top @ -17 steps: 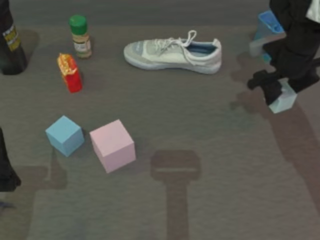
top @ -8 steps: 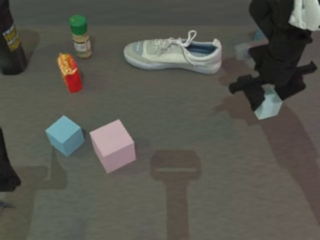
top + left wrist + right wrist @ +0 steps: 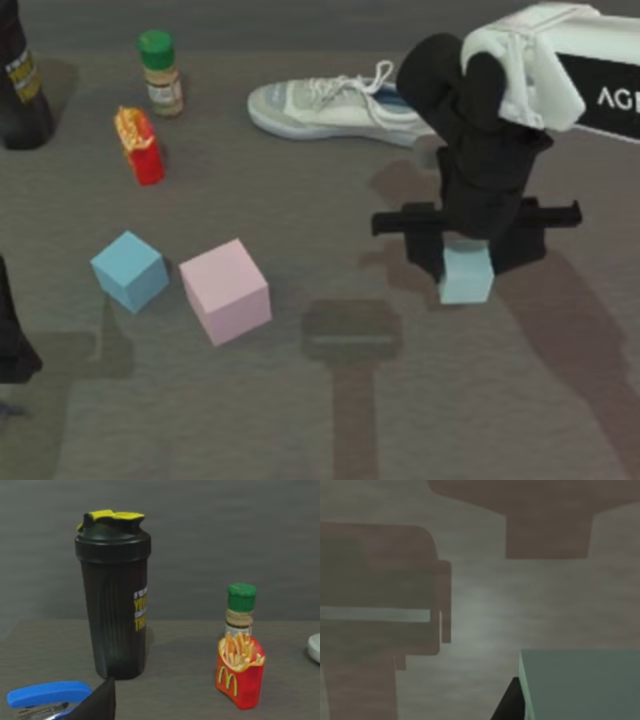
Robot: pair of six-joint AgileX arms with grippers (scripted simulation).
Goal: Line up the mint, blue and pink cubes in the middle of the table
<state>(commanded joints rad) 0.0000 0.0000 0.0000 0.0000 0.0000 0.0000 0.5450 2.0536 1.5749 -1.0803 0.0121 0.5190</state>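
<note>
progress: none lined up yet | right gripper [image 3: 466, 262] clamps mint cube [image 3: 466, 277] above table [image 3: 330, 430], right of centre | blue cube [image 3: 129, 270], pink cube [image 3: 226, 290] left-centre, unplaced | left gripper partly visible at left edge

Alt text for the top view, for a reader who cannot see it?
The right gripper holds the small pale mint-green cube right of the table's middle. The light blue cube and larger pale pink cube sit at the left, a grey-white sneaker behind.
</note>
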